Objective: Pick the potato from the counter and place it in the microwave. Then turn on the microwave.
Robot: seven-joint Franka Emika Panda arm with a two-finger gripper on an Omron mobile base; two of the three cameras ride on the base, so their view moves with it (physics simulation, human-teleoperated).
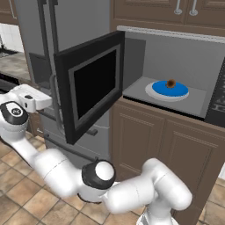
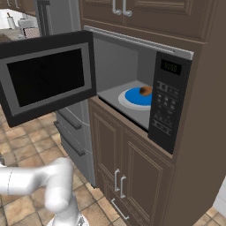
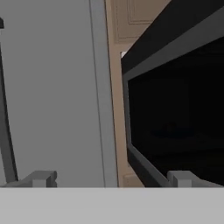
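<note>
The potato (image 1: 171, 83) (image 2: 145, 91) lies on a blue plate (image 1: 177, 92) (image 2: 132, 97) inside the microwave (image 1: 176, 57) (image 2: 121, 66). Its grey-framed glass door (image 1: 94, 85) (image 2: 46, 77) hangs wide open to the left. The button panel (image 2: 167, 101) is at the right side. My gripper (image 3: 112, 179) is open, fingertips (image 3: 43, 178) far apart with nothing between them, facing the door's free edge from the outer side. The white hand (image 1: 33, 100) hovers left of the door. A strip of counter (image 1: 12, 66) shows at the far left.
The tall grey fridge (image 1: 70, 22) (image 2: 62, 17) stands right behind the open door. Brown cabinets (image 1: 149, 140) (image 2: 128, 172) sit under and above the microwave. Brown tiled floor (image 1: 26, 197) lies below my arm.
</note>
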